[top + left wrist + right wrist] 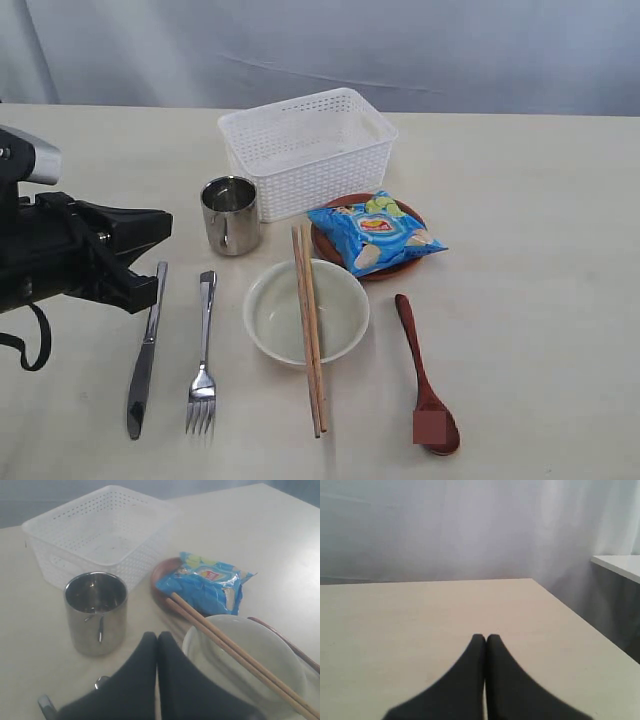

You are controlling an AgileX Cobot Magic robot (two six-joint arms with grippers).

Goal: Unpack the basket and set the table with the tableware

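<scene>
We see the table (540, 330) spread pale and flat under everything, and we place all else from the cream bowl (275, 315) near its front middle. The white basket (306, 150) stands upright behind the bowl, well apart from it. The left gripper (158, 639) hangs to the bowl's left, past the fork and by the knife's handle end, its fingers clenched together on nothing. The right gripper (486, 639) is likewise pressed shut and grasps nothing, over bare tabletop; where it lies from the bowl we cannot tell. Behind the bowl to the right lies the reddish plate (330, 245), with the blue chips bag (378, 232) lying on it. The steel cup (231, 215) stands upright behind the bowl to the left, just in front of the basket. The two chopsticks (310, 330) lie side by side across the bowl's rim. The wooden spoon (420, 375) lies right of the bowl. The knife (145, 355) lies far left, the fork (204, 355) between it and the bowl
</scene>
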